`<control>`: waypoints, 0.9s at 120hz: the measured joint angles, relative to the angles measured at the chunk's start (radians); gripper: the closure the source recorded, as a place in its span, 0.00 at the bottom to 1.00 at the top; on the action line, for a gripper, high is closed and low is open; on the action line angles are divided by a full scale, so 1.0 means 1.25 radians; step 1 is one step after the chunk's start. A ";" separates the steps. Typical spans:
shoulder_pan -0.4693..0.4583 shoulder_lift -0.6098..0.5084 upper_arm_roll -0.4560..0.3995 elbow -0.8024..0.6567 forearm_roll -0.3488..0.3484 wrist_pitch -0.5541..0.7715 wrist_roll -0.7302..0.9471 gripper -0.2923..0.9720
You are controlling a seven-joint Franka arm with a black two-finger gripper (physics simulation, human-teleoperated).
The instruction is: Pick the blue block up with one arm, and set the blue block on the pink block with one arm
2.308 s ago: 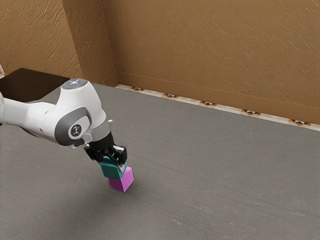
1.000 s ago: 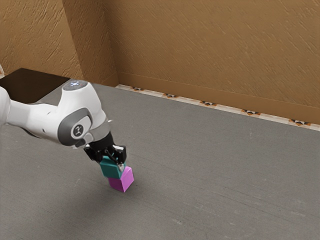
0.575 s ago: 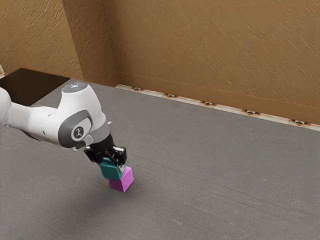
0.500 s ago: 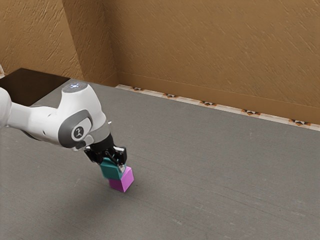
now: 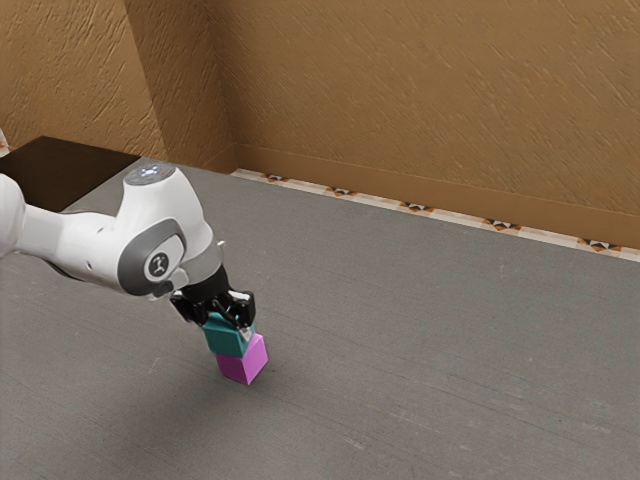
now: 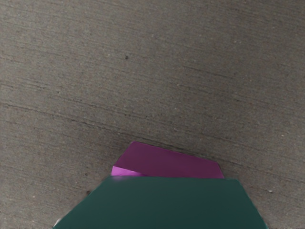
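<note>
Exterior view: hand (image 5: 224,314) grasps the blue block (image 5: 226,338), which sits atop the pink block (image 5: 244,362). Pick-up done; release and withdrawal judged outstanding.

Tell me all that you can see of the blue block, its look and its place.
The blue block is a small cube, teal-green rather than pure blue, with plain matte faces. The gripper holds its top between both fingers. It stands nearly upright on the pink block, shifted toward the exterior view's left, overhanging that side.
</note>
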 joint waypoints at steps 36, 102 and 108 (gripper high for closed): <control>-0.006 0.007 0.000 0.002 0.001 0.009 0.000 0.54; -0.006 0.007 -0.003 -0.001 0.015 0.006 -0.001 0.29; -0.005 0.007 -0.003 -0.001 0.015 0.005 -0.001 0.28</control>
